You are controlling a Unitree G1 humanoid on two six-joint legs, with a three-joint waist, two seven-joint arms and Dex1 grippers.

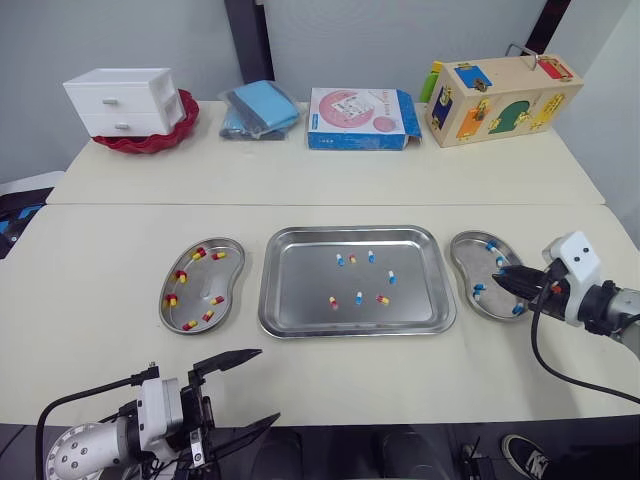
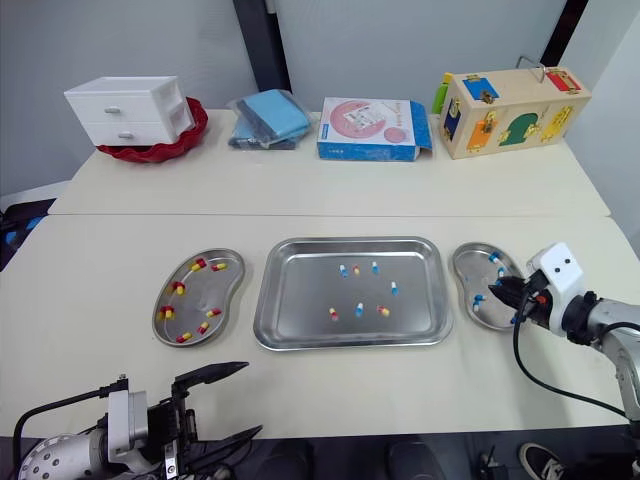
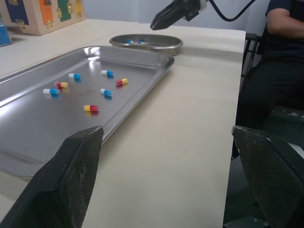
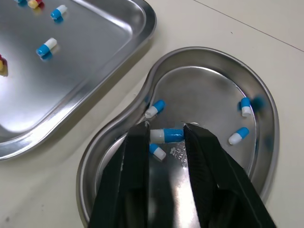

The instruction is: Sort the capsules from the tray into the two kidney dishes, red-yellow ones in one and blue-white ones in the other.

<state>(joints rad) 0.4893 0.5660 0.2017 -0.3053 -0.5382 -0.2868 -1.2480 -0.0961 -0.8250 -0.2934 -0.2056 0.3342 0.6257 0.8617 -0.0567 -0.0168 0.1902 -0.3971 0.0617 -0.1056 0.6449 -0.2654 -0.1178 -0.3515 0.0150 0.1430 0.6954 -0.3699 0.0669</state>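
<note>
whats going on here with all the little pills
The robot is sorting capsules from the steel tray into two kidney dishes. Its right gripper is over the right dish, jaws opening with a blue-white capsule between them; other blue-white ones lie in that dish. The left dish holds red-yellow capsules. Seven capsules, four blue-white and three red-yellow, are in the tray. The left gripper hangs open and empty at the table's near edge.

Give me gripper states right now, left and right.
Left gripper: open, holding nothing.
Right gripper: opening, with a blue-white capsule between its jaws, over the right kidney dish.
</note>
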